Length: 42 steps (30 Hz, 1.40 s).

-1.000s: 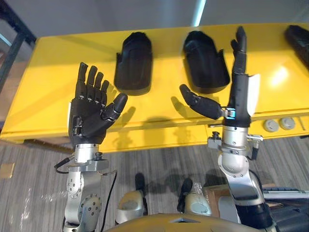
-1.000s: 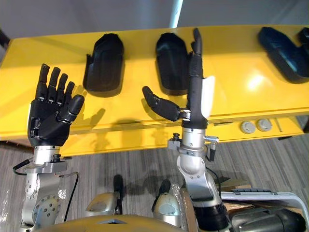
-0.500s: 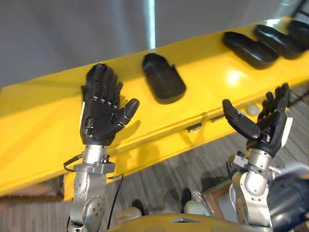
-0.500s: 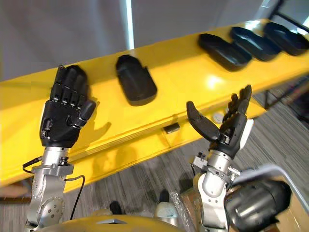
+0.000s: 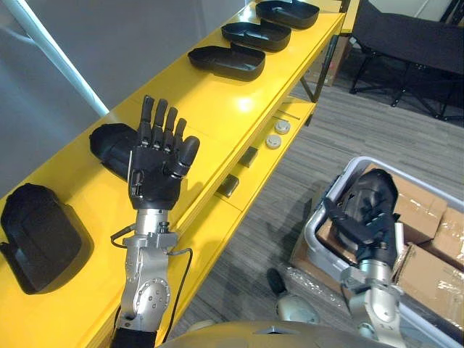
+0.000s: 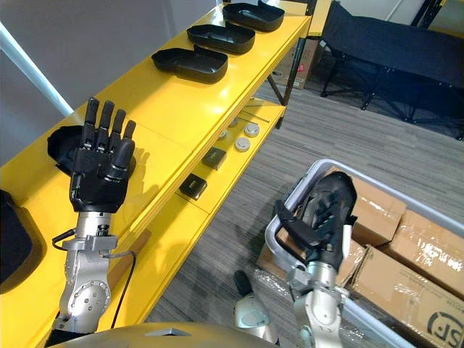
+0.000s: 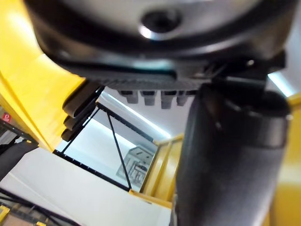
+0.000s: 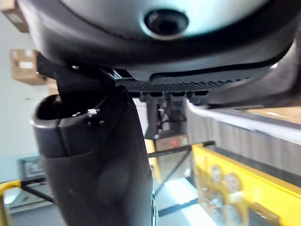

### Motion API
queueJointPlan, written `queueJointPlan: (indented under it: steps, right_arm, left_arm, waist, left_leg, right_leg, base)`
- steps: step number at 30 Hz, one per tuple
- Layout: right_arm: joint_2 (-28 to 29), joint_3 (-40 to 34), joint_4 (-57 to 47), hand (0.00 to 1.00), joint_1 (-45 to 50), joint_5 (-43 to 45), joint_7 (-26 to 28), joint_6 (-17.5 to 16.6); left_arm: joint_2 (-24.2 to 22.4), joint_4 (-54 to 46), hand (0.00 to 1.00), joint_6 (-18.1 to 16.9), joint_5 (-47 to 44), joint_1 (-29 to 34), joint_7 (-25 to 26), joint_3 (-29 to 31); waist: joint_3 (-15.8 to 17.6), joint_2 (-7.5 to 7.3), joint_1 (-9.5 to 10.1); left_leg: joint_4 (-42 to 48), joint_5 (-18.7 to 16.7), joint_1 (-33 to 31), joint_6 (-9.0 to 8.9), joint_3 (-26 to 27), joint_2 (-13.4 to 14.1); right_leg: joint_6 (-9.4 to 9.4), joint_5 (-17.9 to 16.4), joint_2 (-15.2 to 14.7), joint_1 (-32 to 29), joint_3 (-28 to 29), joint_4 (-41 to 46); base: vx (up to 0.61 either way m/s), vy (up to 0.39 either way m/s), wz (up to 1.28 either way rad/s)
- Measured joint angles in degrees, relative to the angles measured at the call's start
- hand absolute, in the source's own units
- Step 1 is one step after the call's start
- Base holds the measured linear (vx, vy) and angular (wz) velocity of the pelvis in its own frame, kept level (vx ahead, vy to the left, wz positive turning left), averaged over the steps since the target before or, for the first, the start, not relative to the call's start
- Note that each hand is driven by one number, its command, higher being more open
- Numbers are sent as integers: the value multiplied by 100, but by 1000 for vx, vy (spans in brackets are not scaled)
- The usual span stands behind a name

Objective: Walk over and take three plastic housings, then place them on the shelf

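Yellow desk (image 5: 217,116) runs along a grey wall over a grey plank floor (image 5: 362,123). Three plastic housings (image 5: 256,34), black and lying open side up, sit in a row at the desk's far end. A fourth housing (image 5: 107,141) lies by the rear edge near the middle, partly hidden behind the left hand (image 5: 154,174). A fifth housing (image 5: 40,235) sits dome up at the near end. The left hand is raised over the desk's front edge with its fingers straight and spread, holding nothing. The right hand (image 6: 322,217) is well apart from the desk, with its thumb out and its fingers loosely relaxed, empty. It hangs over a pale-rimmed crate (image 5: 313,226) on the floor holding cardboard boxes (image 6: 406,272).
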Motion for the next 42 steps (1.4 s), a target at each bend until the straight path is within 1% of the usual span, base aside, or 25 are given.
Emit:
queueJointPlan:
  steps: [3, 5, 6, 7, 8, 9, 10, 11, 13, 16, 18, 19, 20, 21, 22, 24, 26, 27, 28, 29, 30, 32, 35, 38, 42]
  right_arm:
    - [188, 207, 327, 100, 338, -219, -5, -91]
    - [290, 255, 316, 100, 594, -303, 122, -348]
    - [341, 285, 224, 100, 695, -383, 202, -558]
    - [349, 298, 44, 100, 713, -380, 289, -653]
    - [340, 319, 1, 100, 656, -374, 322, -715]
    - [275, 311, -44, 100, 459, -244, 403, -870]
    - [248, 382, -39, 100, 154, -122, 428, -969]
    - [231, 428, -21, 100, -13, -122, 417, -996]
    - [55, 857, 364, 100, -632, -412, 63, -1171]
    - [103, 1388, 803, 100, -1059, -960, -443, -1134]
    - [176, 1746, 892, 100, -1192, -1839, -705, -911]
    - [173, 1804, 891, 100, -1200, -2026, -722, -886]
    - [148, 1923, 853, 100, -1215, -2475, -701, -675]
    - [120, 1932, 851, 100, -1225, -2509, -687, -638]
    - [-21, 1918, 844, 100, -1255, -2651, -583, -446]
    - [-419, 1820, 833, 100, -1204, -2656, -525, -202]
    - [-641, 1520, 726, 100, -905, -2611, -493, -43]
    - [-660, 1287, 485, 100, -619, -2601, -492, -16]
    - [-663, 1132, 275, 100, -427, -2434, -464, -6]
    - [-667, 1099, 222, 100, -389, -2269, -416, 6]
    - [-660, 1075, 173, 100, -363, -1876, -225, 46]
    - [-669, 1089, 138, 100, -377, -1516, -35, 60]
    - [-630, 1145, 247, 100, -615, -1483, 11, 322]
    - [-559, 1115, 831, 100, -1122, -1507, -195, 389]
    - [-561, 598, 1812, 100, -2283, -1502, -674, 447]
  left_arm:
    - [22, -9, 100, -98, -19, -58, -110, -22]
    - [64, -50, 100, -130, -17, -86, -44, -27]
    - [92, -141, 100, -147, -3, -92, 54, -41]
    - [155, -204, 100, -210, 79, -88, 190, -53]
    - [172, -185, 100, -212, 175, -92, 253, -47]
    - [174, -188, 100, -210, 356, -34, 392, -3]
    - [147, -192, 100, -211, 440, 56, 416, 163]
    - [122, -188, 100, -208, 427, 112, 415, 236]
    - [-99, -155, 100, -169, 282, 267, 373, 355]
    - [-170, 50, 100, -167, -268, 356, -6, 289]
    - [-157, 285, 100, -112, -710, 363, -334, 94]
    - [-157, 310, 100, -110, -741, 362, -350, 24]
    - [-114, 354, 100, -107, -802, 330, -354, -167]
    - [-105, 371, 100, -106, -810, 315, -354, -206]
    - [-169, 407, 100, -102, -820, 269, -289, -376]
    - [-244, 612, 100, -55, -821, 136, -220, -888]
    - [-259, 735, 100, 51, -714, 31, -125, -1284]
    - [-275, 734, 100, 51, -610, 28, -73, -1429]
    - [-275, 734, 100, 51, -481, 32, -47, -1486]
    - [-270, 734, 100, 51, -439, 40, -35, -1487]
    - [-237, 733, 100, 51, -439, 56, 17, -1476]
    - [-197, 717, 100, 51, -440, 36, 116, -1438]
    - [-167, 719, 100, 177, -456, 154, 151, -1165]
    - [-83, 719, 100, 324, -442, 217, 82, -1085]
    - [28, 712, 100, 460, -229, 117, -128, -1091]
  waist:
    - [54, -27, 84]
    - [112, -105, 76]
    - [198, -235, 91]
    - [303, -394, 93]
    - [335, -410, 89]
    - [364, -314, 174]
    - [358, -352, 289]
    - [362, -357, 315]
    - [374, -317, 450]
    - [365, -288, 654]
    - [313, -406, 727]
    - [307, -429, 720]
    - [245, -583, 698]
    - [235, -580, 700]
    - [218, -490, 622]
    - [169, -287, 404]
    - [171, -290, 214]
    - [204, -342, 156]
    - [205, -338, 155]
    - [205, -339, 156]
    - [197, -334, 155]
    - [189, -330, 215]
    - [244, -404, 318]
    - [302, -474, 506]
    - [495, -543, 673]
  left_leg:
    - [-69, 2, 122, -2, 73, -198]
    - [-52, -19, 296, 34, 245, -277]
    - [-16, -74, 441, 111, 459, -346]
    - [153, -160, 489, 186, 779, -375]
    - [205, -156, 457, 195, 896, -380]
    - [127, -112, 392, 271, 1127, -320]
    - [99, -24, 281, 308, 1421, -270]
    - [99, 22, 217, 316, 1493, -245]
    - [141, 171, 62, 254, 1598, -11]
    - [139, 349, -113, 27, 1628, 307]
    - [312, 498, -394, -220, 1688, 630]
    - [367, 528, -457, -272, 1695, 716]
    - [443, 647, -569, -485, 1778, 935]
    - [443, 672, -575, -530, 1798, 973]
    - [427, 753, -586, -650, 1817, 1201]
    - [354, 973, -556, -580, 1750, 1527]
    - [410, 1394, -485, -384, 1738, 1627]
    - [525, 1269, -505, -488, 1738, 1605]
    - [495, 1057, -505, -534, 1753, 1367]
    - [423, 1017, -508, -487, 1779, 1214]
    - [291, 889, -471, -254, 1966, 1060]
    - [181, 860, -494, -282, 1880, 928]
    - [12, 871, -536, -317, 1896, 638]
    - [78, 858, -626, -300, 1818, 468]
    - [365, 803, -1132, -198, 1563, 407]
  right_leg:
    - [122, -86, -74, -221, 136, 491]
    - [122, -86, -82, -233, 144, 692]
    - [123, -85, -108, -233, 42, 815]
    - [-85, -151, -258, -205, -220, 716]
    - [-254, -281, -365, -218, -543, 708]
    - [-619, -554, -520, -522, -1344, 977]
    - [-700, -621, -773, -911, -1850, 1811]
    - [-774, -676, -901, -1033, -2025, 2290]
    - [-804, -1069, -1459, -1013, -2296, 3664]
    - [-795, -1161, -1968, -617, -2372, 4002]
    - [-608, -1053, -2218, -273, -2444, 3715]
    - [-353, -1037, -2218, -143, -2526, 3458]
    - [495, -1109, -2094, 269, -2960, 2395]
    - [622, -1208, -2046, 333, -3012, 2283]
    - [680, -1527, -1786, 351, -3138, 2085]
    - [475, -1731, -1407, 362, -3176, 2068]
    - [321, -1816, -1293, 457, -3149, 2077]
    - [233, -1865, -1314, 473, -3072, 2074]
    - [204, -1881, -1317, 439, -2968, 2073]
    - [204, -1881, -1316, 423, -2929, 2079]
    - [204, -1881, -1315, 375, -2916, 2136]
    - [207, -1879, -1360, 175, -2916, 2245]
    - [375, -1714, -1608, 55, -2911, 2180]
    - [462, -1330, -1753, 200, -3061, 1799]
    - [413, -704, -1766, 330, -3442, 1110]
  base:
    - [-58, 134, -16]
    - [-129, 95, -59]
    - [-252, 45, -91]
    - [-290, 31, -96]
    - [-367, 18, -108]
    - [-357, 45, -115]
    - [-328, 23, -110]
    - [-263, 3, -73]
    - [-170, -53, -37]
    - [-71, -187, -27]
    - [-19, -437, -29]
    - [-15, -676, -54]
    - [-14, -524, -54]
    - [-15, -516, -81]
    - [2, -380, -53]
    - [34, -429, -43]
    - [43, -273, -28]
    - [9, -117, -45]
    - [5, -69, -53]
    - [2, -20, -56]
    - [-6, -17, -33]
    - [-51, 20, -17]
    - [-89, 111, 1]
    - [-98, 134, 10]
    - [-151, 108, 27]
